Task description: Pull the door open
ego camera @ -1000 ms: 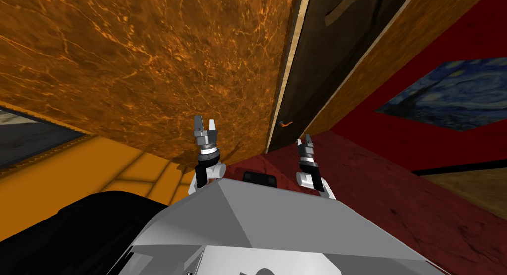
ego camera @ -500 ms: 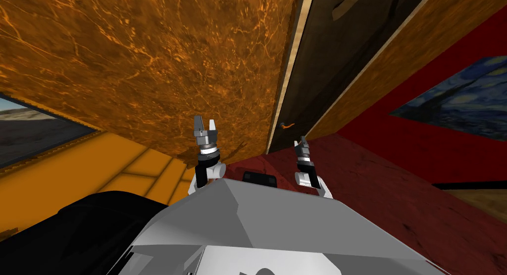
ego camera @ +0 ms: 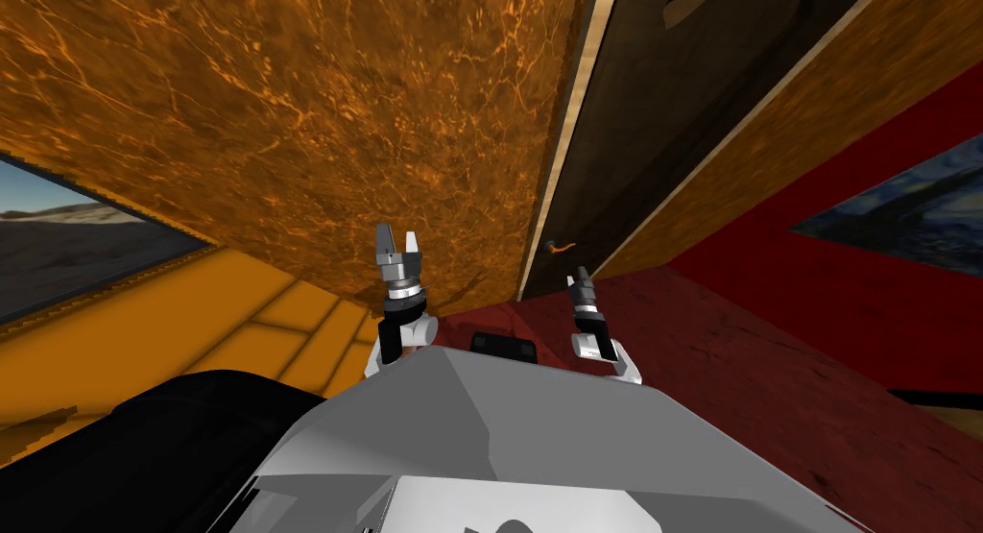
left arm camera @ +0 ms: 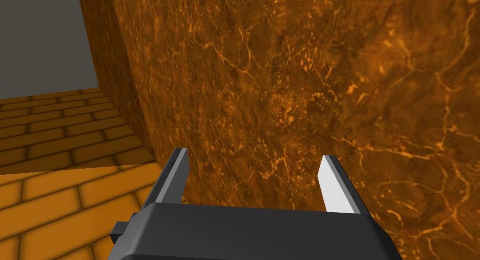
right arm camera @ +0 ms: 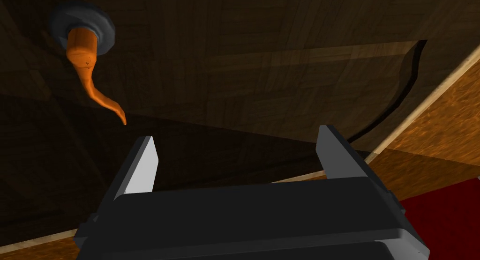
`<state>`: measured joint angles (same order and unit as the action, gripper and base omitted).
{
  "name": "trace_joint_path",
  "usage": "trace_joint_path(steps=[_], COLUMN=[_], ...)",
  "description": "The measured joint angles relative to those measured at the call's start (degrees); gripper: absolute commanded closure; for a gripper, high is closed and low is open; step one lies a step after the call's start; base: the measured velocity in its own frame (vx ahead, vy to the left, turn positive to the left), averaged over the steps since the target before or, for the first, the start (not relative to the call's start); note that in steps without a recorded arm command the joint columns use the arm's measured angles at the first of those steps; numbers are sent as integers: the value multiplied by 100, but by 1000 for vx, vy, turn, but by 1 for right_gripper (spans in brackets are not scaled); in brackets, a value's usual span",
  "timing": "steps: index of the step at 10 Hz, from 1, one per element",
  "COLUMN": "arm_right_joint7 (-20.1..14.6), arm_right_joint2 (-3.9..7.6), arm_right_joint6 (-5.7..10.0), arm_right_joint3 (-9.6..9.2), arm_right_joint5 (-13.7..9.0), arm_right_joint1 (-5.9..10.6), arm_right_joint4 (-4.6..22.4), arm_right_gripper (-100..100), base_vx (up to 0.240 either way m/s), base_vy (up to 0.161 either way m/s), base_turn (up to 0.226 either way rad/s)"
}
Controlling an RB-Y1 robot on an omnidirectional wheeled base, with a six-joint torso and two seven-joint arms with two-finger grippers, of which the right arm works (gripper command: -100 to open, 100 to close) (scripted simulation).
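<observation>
Orange and curved, the door handle (right arm camera: 89,70) springs from a dark round rose on the dark wooden door (right arm camera: 262,60). You will find it ahead of your right gripper (right arm camera: 239,140) and a little to its left, outside the span of the fingers. Its tapering tip hangs toward one finger (right arm camera: 143,166) without touching it. That gripper's fingers stand wide apart with nothing between them, only the door's panel behind. In the head view your right arm is raised in front of you, forearm nearly upright. Its gripper is aimed at the door just below the handle, above the dark red floor (ego camera: 749,354). The door sits in a pale frame (ego camera: 566,143) beside an orange marbled wall (ego camera: 288,124). Your left gripper (ego camera: 396,234) is held up facing that marbled wall, its fingers likewise spread and empty, with a yellow brick floor (left arm camera: 56,196) off to one side.
</observation>
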<state>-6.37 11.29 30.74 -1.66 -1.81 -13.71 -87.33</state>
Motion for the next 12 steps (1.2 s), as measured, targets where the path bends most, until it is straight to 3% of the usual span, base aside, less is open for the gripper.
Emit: trace_joint_path(steps=[8,12], arm_right_joint7=[-235,-316], arm_right_joint2=[379,512], arm_right_joint6=[301,453], arm_right_joint3=[-170,-247], arm_right_joint5=[-76,-102], arm_right_joint1=[467,692], arm_right_joint4=[1162,1740], arm_right_gripper=[-100,-100], base_vx=[32,25], base_vy=[-75,-72], base_turn=[104,110])
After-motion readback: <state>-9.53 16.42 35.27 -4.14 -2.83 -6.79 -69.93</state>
